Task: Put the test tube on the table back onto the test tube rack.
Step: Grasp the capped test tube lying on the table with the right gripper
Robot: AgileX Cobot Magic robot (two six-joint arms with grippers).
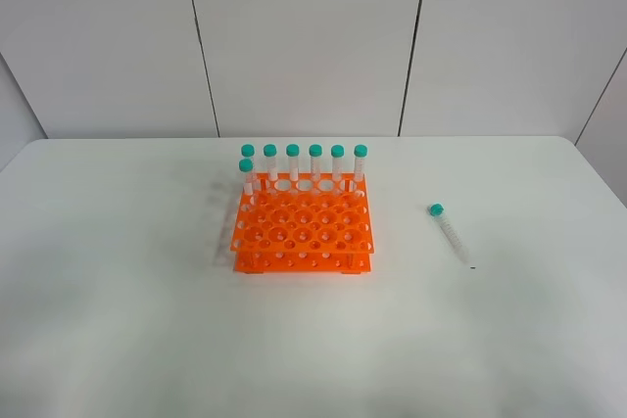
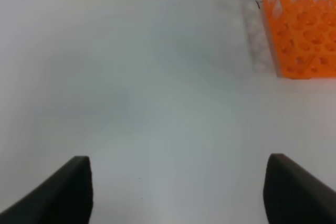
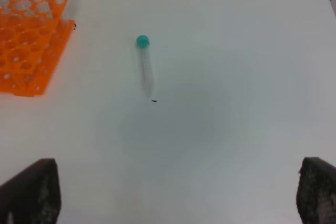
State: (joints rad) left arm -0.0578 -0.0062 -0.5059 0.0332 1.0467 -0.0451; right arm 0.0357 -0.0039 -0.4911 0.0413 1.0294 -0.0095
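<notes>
The tube (image 1: 449, 233) is seen lying flat on the worktop (image 1: 118, 320), well right of the rack (image 1: 304, 234). The left pincer (image 2: 177, 187) and right pincer (image 3: 178, 192) are held wide open and empty, the right judged readied for the tube ahead of it.

A slim clear test tube (image 1: 449, 233) with a teal cap lies flat on the white table (image 1: 118, 291), its cap pointing toward the far edge, well right of the orange, grid-holed test tube rack (image 1: 302, 232).

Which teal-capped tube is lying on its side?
The test tube on the table, right of the test tube rack; the other tubes stand upright in it.
</notes>
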